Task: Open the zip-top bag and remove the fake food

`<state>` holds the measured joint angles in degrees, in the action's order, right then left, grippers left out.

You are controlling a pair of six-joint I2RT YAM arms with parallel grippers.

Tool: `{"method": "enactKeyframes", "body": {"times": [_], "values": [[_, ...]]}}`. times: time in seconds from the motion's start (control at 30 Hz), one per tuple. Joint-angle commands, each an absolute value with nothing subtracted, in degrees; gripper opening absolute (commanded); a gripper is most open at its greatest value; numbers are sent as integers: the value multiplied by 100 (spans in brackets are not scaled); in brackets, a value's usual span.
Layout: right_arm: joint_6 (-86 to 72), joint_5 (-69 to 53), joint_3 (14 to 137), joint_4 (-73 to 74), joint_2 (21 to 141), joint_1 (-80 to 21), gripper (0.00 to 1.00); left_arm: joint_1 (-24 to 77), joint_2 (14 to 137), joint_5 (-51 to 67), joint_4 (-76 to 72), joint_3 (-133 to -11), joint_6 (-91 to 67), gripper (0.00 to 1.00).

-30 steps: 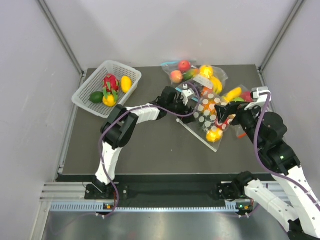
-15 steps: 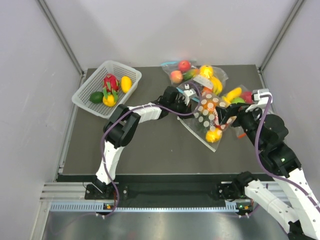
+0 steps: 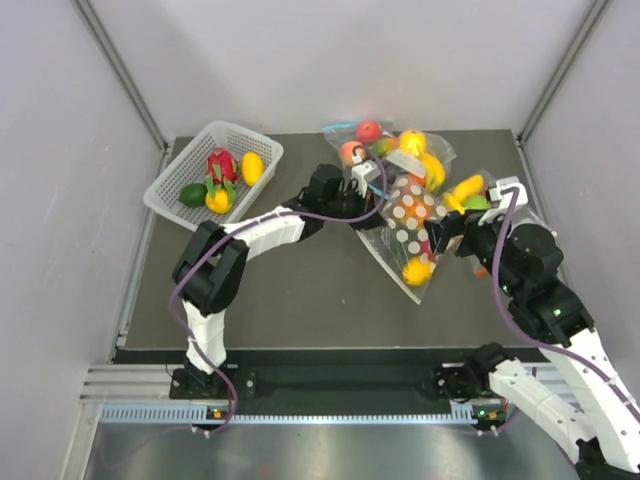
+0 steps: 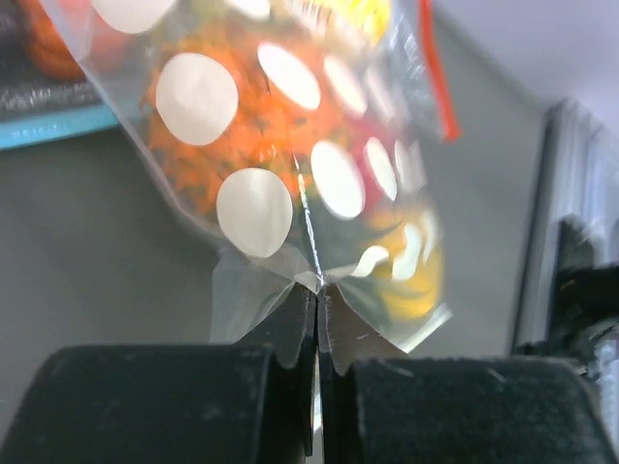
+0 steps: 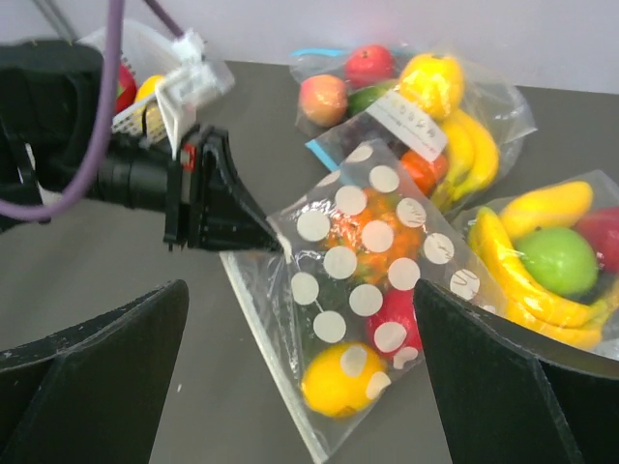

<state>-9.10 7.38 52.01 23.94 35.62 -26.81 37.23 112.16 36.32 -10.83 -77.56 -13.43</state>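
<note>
The zip-top bag (image 3: 408, 232), clear with white dots, sits mid-table, one corner pulled up. My left gripper (image 4: 317, 286) is shut on a pinch of its plastic at that left corner, also visible in the right wrist view (image 5: 278, 247). Inside the bag (image 5: 358, 290) is the fake food: an orange-brown pineapple (image 5: 366, 224), a red piece (image 5: 395, 324) and a yellow rounded fruit (image 5: 340, 379). My right gripper (image 5: 300, 319) hovers over the bag's right side (image 3: 455, 232), open, with nothing between its fingers.
A white basket (image 3: 168, 196) with fruit stands at the back left. Behind the dotted bag lie two other clear bags, one with apples and a blue strip (image 5: 334, 92), one with bananas and a green apple (image 5: 553, 259). Grey walls enclose the table.
My left gripper has shut on the bag's corner and drawn it up toward the back left, so the bag shifted slightly left. The right gripper stayed open and edged closer.
</note>
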Motion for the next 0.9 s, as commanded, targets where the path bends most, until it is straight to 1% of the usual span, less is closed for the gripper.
{"method": "enactKeyframes", "body": {"times": [0.0, 0.1, 0.2, 0.23, 0.4, 0.5, 0.53, 0.6, 0.63, 0.7, 0.8, 0.87], "values": [[-730, 151, 5159, 2154, 3586, -2602, 100, 3613, 10539, 3499, -1723, -7682, -2571, 0], [-695, -587, 5037, 1961, 3551, -2610, 100, 3464, 10276, 3454, -1845, -7463, -3310, 0], [-729, -1124, 4957, 1793, 3577, -2619, 100, 3402, 9864, 3235, -1514, -7322, -3367, 0], [-764, -1290, 4940, 1732, 3647, -2619, 100, 3393, 9748, 2982, -1390, -7304, -3349, 0], [-835, -1345, 4808, 1398, 3867, -2979, 100, 3393, 9001, 2549, -976, -7111, -3551, 0], [-669, -793, 4843, 1318, 4086, -3628, 100, 3401, 8684, 2330, -642, -7040, -3603, 0], [-616, -373, 4878, 1327, 4174, -4056, 100, 3401, 8631, 2233, -476, -7040, -3621, 0], [-502, 120, 5009, 1415, 4437, -4489, 100, 3393, 8482, 2232, -343, -7040, -3656, 0], [-492, 567, 5036, 1398, 4499, -4848, 100, 3393, 8438, 2241, -291, -7049, -3665, 0], [-457, 773, 5071, 1258, 4657, -5088, 99, 3401, 8297, 2303, -27, -7093, -3621, 0], [-510, 1019, 5080, 1090, 4877, -5413, 96, 3401, 8078, 2206, 255, -7049, -3560, 0], [-510, 1536, 5089, 1002, 5009, -5728, 95, 3393, 7937, 2180, 290, -7014, -3568, 0]]}}
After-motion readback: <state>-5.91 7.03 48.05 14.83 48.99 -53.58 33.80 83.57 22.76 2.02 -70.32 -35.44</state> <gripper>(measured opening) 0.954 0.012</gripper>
